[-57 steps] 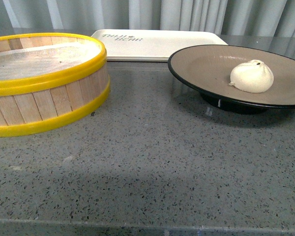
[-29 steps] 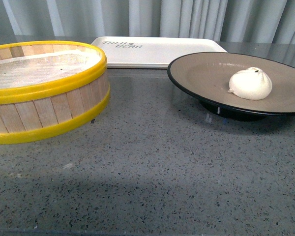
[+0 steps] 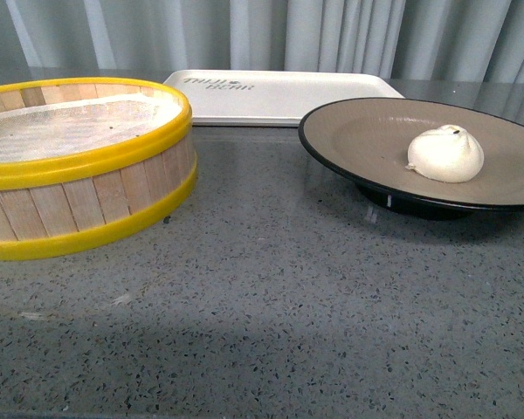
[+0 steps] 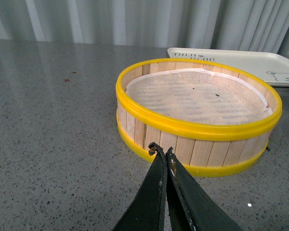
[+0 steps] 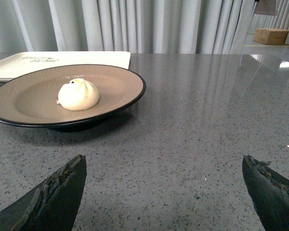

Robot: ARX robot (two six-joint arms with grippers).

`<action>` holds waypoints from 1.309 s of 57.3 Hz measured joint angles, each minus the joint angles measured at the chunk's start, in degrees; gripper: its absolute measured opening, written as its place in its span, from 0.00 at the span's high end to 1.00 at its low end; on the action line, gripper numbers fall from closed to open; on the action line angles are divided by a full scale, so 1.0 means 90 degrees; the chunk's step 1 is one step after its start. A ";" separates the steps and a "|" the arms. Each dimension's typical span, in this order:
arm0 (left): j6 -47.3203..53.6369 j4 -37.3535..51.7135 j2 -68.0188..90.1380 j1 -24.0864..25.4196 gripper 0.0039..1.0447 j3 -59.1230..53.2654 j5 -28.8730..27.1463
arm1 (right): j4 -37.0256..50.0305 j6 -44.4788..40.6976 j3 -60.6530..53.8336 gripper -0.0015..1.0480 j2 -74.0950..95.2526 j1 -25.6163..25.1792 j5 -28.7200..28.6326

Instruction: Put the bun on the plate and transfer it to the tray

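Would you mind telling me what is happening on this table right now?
The bun sits on the plate, which stands on the table and is not yet on the tray behind it. Neither arm holds anything: the right gripper is open, facing the plate, and the left gripper is shut and empty near the steamer basket.

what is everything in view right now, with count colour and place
bun: 1, white, on the plate
plate: 1, tan with black rim, right side of the counter
tray: 1, cream-white with dark lettering, at the back behind the other dishes
steamer basket: 1, wood with yellow rims, left side
counter: 1, speckled grey, under everything
curtain: grey-white, behind the counter
cardboard box: 1, brown, far background
left end effector: 1, black, shut, facing the steamer basket
right end effector: 1, black, open, facing the plate
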 joint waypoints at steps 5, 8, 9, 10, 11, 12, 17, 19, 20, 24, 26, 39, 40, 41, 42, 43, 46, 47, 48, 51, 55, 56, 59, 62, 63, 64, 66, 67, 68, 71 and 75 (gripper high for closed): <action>0.0000 -0.0051 -0.0124 0.0000 0.96 -0.0083 0.0000 | 0.0000 0.0000 0.0000 0.08 0.0000 0.0000 0.0000; -0.0002 -0.0087 -0.0211 0.0000 0.96 -0.0131 -0.0002 | 0.0000 0.0000 0.0000 0.08 0.0000 0.0000 0.0000; 0.0000 -0.0107 -0.0243 0.0000 0.96 -0.0148 0.0000 | 0.0000 0.0000 0.0000 0.08 0.0000 0.0000 -0.0002; -0.0002 -0.0119 -0.0279 0.0000 0.96 -0.0165 -0.0002 | 0.0000 0.0000 0.0000 0.08 0.0000 0.0000 0.0000; 0.0000 -0.0138 -0.0311 0.0000 0.96 -0.0180 0.0000 | 0.0000 0.0000 0.0000 0.08 0.0000 0.0000 0.0000; 0.0000 -0.0155 -0.0342 0.0000 0.96 -0.0194 0.0000 | 0.0000 0.0000 0.0000 0.08 0.0000 0.0000 0.0000; 0.0000 -0.0231 -0.0488 0.0000 0.96 -0.0260 0.0000 | 0.0000 0.0000 0.0000 0.08 0.0000 0.0000 0.0000; 0.0000 -0.0257 -0.0534 0.0000 0.96 -0.0282 0.0000 | 0.0000 0.0000 0.0000 0.08 0.0000 0.0000 0.0000; 0.0000 -0.0267 -0.0546 0.0000 0.96 -0.0287 0.0000 | 0.0000 0.0000 0.0000 0.08 0.0000 0.0000 0.0000; 0.0000 -0.0338 -0.0661 0.0000 0.96 -0.0330 -0.0002 | 0.0000 0.0000 0.0000 0.08 0.0000 0.0000 0.0000; 0.0000 -0.0374 -0.0719 0.0000 0.96 -0.0352 0.0000 | 0.0000 0.0000 0.0000 0.08 0.0000 0.0000 0.0000; 0.0000 -0.1348 -0.1940 0.0000 0.96 -0.0432 0.0000 | 0.0000 0.0000 0.0000 0.08 0.0000 0.0000 0.0000; 0.0000 -0.1350 -0.1953 0.0000 0.96 -0.0432 0.0000 | 0.0000 0.0000 0.0000 0.08 0.0000 0.0000 0.0000; 0.0000 -0.1353 -0.1962 0.0000 0.96 -0.0432 0.0000 | 0.0000 0.0000 0.0000 0.08 0.0000 0.0000 -0.0002; 0.0000 -0.1358 -0.1962 0.0000 0.96 -0.0432 0.0000 | 0.0000 0.0000 0.0000 0.08 0.0000 0.0000 -0.0005; -0.0002 -0.1365 -0.1960 0.0000 0.96 -0.0432 0.0000 | 0.0000 0.0000 0.0000 0.08 0.0000 0.0000 -0.0005; 0.0000 -0.1379 -0.1953 0.0000 0.96 -0.0432 0.0000 | 0.0000 0.0000 0.0000 0.08 0.0000 0.0000 -0.0002; 0.0000 -0.1387 -0.1953 0.0000 0.96 -0.0432 0.0000 | 0.0000 0.0000 0.0000 0.08 0.0000 0.0000 -0.0002; 0.0000 -0.1387 -0.1953 0.0000 0.96 -0.0432 0.0000 | 0.0000 0.0000 0.0000 0.08 0.0000 0.0000 0.0000; 0.0000 -0.1387 -0.1960 0.0000 0.96 -0.0432 0.0000 | 0.0000 0.0000 0.0000 0.08 0.0000 0.0000 -0.0002; -0.0010 -0.1387 -0.1962 0.0000 0.95 -0.0432 0.0000 | 0.0000 0.0000 0.0000 0.08 0.0000 0.0000 -0.0002; -0.0005 -0.1387 -0.1962 0.0000 0.94 -0.0432 -0.0002 | 0.0000 0.0000 0.0000 0.08 0.0000 0.0000 -0.0002; -0.0005 -0.1387 -0.1960 0.0000 0.87 -0.0432 -0.0002 | 0.0000 0.0000 0.0000 0.08 0.0000 0.0000 -0.0002; -0.0005 -0.1387 -0.1960 0.0000 0.78 -0.0432 -0.0002 | 0.0000 0.0000 0.0000 0.08 0.0000 0.0000 -0.0002; -0.0005 -0.1387 -0.1960 0.0000 0.76 -0.0432 -0.0002 | 0.0000 0.0000 0.0000 0.08 0.0000 0.0000 -0.0002; -0.0005 -0.1387 -0.1960 0.0000 0.73 -0.0432 -0.0002 | 0.0000 0.0000 0.0000 0.08 0.0000 0.0000 -0.0002; -0.0005 -0.1387 -0.1960 0.0000 0.68 -0.0432 -0.0002 | 0.0000 0.0000 0.0000 0.08 0.0000 0.0000 -0.0002; -0.0005 -0.1387 -0.1960 0.0000 0.66 -0.0432 -0.0002 | 0.0000 0.0000 0.0000 0.08 0.0000 0.0000 -0.0002; -0.0005 -0.1387 -0.1962 0.0000 0.63 -0.0432 -0.0002 | 0.0000 0.0000 0.0000 0.08 0.0000 0.0000 -0.0002; -0.0005 -0.1387 -0.1960 0.0000 0.56 -0.0432 -0.0002 | 0.0000 0.0000 0.0000 0.08 0.0000 0.0000 -0.0002; -0.0005 -0.1387 -0.1960 0.0000 0.45 -0.0432 0.0000 | 0.0000 0.0000 0.0000 0.08 0.0000 0.0000 -0.0002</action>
